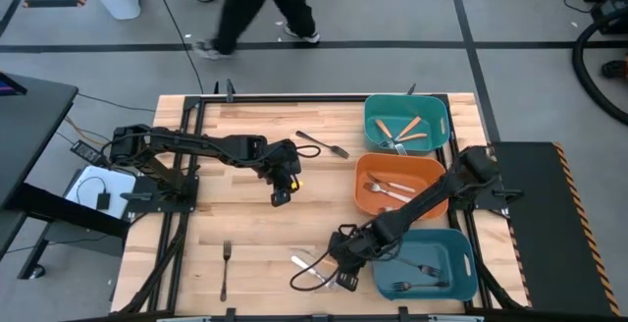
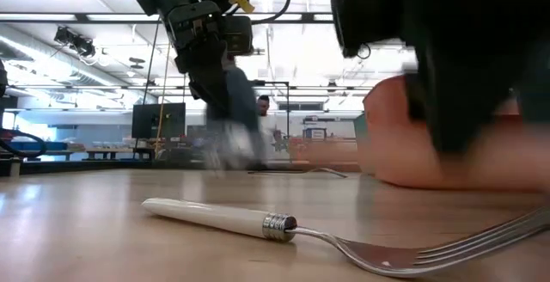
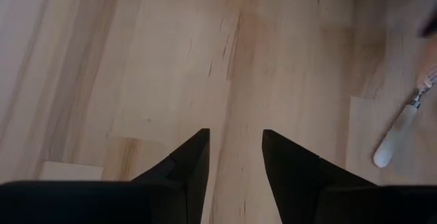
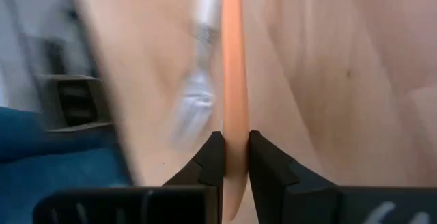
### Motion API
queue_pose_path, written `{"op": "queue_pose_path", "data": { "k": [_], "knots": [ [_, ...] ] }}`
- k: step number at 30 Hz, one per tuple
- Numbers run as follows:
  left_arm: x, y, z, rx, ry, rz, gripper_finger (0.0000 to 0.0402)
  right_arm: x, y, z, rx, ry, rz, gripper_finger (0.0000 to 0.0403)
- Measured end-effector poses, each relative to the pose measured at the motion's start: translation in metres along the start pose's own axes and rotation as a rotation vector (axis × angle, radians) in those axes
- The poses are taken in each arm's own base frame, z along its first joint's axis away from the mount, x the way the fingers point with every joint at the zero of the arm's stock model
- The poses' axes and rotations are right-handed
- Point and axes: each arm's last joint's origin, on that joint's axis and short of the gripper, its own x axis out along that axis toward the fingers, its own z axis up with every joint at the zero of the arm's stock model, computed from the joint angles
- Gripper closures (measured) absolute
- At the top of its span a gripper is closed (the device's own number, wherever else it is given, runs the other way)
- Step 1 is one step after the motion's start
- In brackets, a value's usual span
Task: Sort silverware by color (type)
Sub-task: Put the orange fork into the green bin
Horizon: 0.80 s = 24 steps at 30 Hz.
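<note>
While the left end effector (image 1: pixel 280 196) hung with fingers spread and empty over bare counter (image 1: pixel 245 229) near the middle, the right end effector (image 4: pixel 231 157) was at about five o'clock, its fingers pinched on an orange fork handle (image 4: pixel 233 80). A white-handled fork (image 2: pixel 258 223) lay just beside it. Other forks sat in three bins (image 1: pixel 407 121) toward three o'clock. The grip looked narrow; lifting could let the handle swivel or slip, or drag the neighbouring fork along.
</note>
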Motion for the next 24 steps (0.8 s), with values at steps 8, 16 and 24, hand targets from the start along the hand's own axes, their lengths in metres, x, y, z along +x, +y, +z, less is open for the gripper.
{"op": "queue_pose_path", "data": {
  "k": [8, 16, 24],
  "knots": [
    [0.000, 0.001, -0.002, -0.003, 0.018, 0.003, 0.0259, -0.085, 0.019, 0.006, -0.049, -0.182, 0.095, 0.0354],
    [0.000, 0.000, -0.001, 0.000, 0.013, 0.003, 0.0259, -0.192, -0.014, -0.012, -0.024, -0.438, -0.181, 0.0354],
    [0.000, -0.001, 0.006, -0.038, -0.059, -0.008, 0.0259, -0.277, -0.091, -0.030, 0.025, -0.632, -0.716, 0.0354]
  ]
}}
